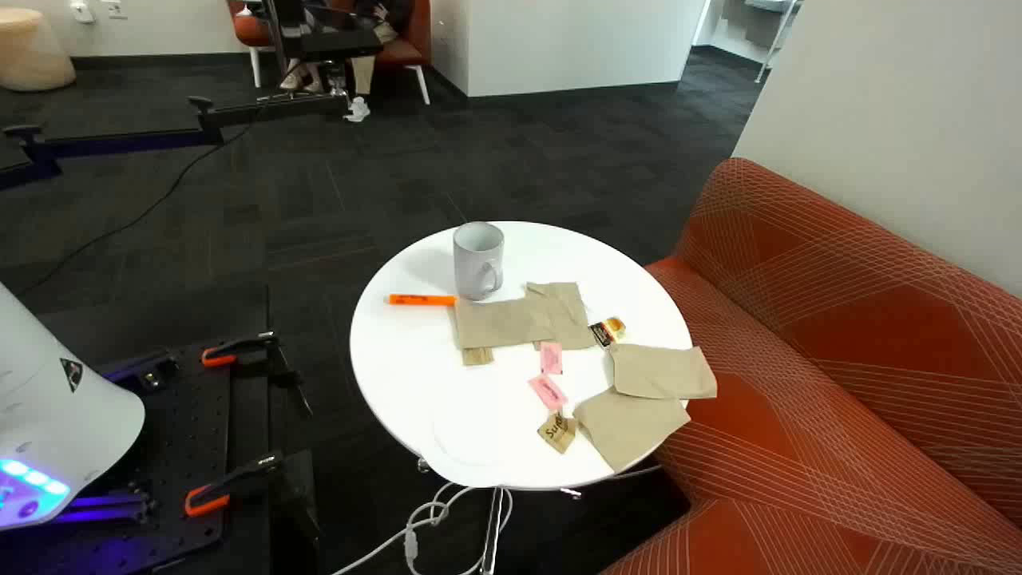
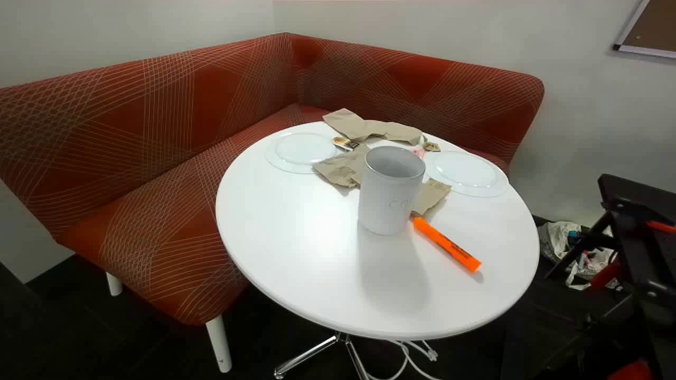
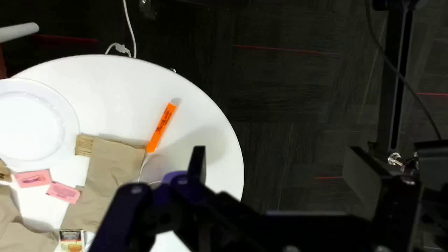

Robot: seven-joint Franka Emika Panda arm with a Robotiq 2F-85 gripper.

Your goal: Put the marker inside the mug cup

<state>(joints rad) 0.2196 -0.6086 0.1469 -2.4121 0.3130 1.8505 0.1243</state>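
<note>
We find the marker (image 3: 161, 127) lying flat on the worktop (image 3: 115, 91), well apart from the end effector (image 3: 280, 171); in the wrist view it sits above and to the left of the fingers. One end lies close to the foot of the mug cup (image 1: 477, 259) and to the edge of a napkin (image 1: 503, 323); whether it touches either, we cannot tell. The end effector is released, its fingers spread wide, and between them we see the worktop's edge and dark carpet (image 3: 280, 140).

The marker is a slim, bright orange stick with dark print. Beside it the mug cup stands upright, a smooth, light grey cylinder with a looped handle; in the wrist view the end effector partly hides it. Next come creased brown paper napkins, two flat pink packets (image 1: 551, 358) and two shallow round plates (image 2: 467, 171). Under them all, the worktop is round, smooth and white. Past its edge runs a rust-red bench (image 2: 174, 206), its upholstery crossed by fine pale lines.
</note>
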